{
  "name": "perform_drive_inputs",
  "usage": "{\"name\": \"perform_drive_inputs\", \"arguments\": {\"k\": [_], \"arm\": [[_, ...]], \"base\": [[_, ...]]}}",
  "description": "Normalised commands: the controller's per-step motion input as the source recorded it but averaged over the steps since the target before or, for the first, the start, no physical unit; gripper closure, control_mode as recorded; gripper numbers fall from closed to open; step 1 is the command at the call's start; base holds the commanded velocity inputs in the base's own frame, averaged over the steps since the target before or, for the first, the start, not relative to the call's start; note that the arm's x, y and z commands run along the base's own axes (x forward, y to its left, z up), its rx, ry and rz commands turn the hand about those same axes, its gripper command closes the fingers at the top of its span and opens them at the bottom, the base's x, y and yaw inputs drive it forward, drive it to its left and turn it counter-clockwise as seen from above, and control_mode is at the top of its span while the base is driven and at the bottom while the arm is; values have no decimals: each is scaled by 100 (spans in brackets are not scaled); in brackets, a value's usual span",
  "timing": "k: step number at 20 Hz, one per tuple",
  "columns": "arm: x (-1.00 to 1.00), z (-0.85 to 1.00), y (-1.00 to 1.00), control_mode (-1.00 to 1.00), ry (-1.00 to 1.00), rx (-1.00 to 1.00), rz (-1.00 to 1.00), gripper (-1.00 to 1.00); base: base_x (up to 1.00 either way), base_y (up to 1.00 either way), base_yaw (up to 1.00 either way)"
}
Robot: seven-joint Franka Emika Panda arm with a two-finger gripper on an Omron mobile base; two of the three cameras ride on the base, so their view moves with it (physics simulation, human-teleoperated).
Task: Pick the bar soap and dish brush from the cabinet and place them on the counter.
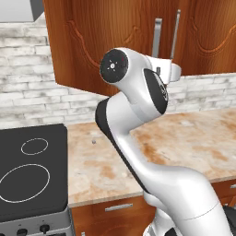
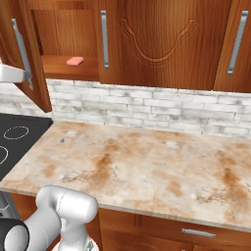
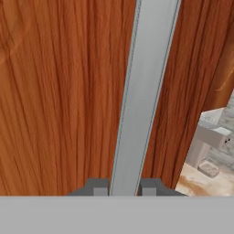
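White arm (image 1: 138,138) rises from lower right of frame, bends at centre, reaches up toward cabinet (image 1: 115,37) in upper half. Dark round joint cap (image 1: 114,65) faces camera at centre. Wrist end near two silver bar handles (image 1: 157,37) at upper centre right; claw hidden behind arm. Cabinet doors reddish-brown, arched panels. White brick wall (image 1: 27,92) behind. Blotchy beige worktop (image 1: 193,138) across middle right. Black stovetop (image 1: 32,170) with white rings at lower left. Drawer fronts (image 1: 115,212) along bottom.
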Motion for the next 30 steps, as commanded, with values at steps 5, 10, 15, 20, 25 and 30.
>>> {"name": "perform_drive_inputs", "arguments": {"k": [5,10,15,20,25,30], "arm": [[-26,-9,43,-100,-1,0,-5,100],[-25,-9,41,-100,-1,0,-6,100],[-26,-7,44,-100,-1,0,-5,100],[-13,-16,42,-100,0,0,-7,100],[-5,-17,39,-100,0,-1,-9,100],[-4,-16,41,-100,0,-1,-9,100]], "base": [[0,0,0],[0,0,0],[0,0,0],[0,0,0],[0,0,0],[0,0,0]]}}
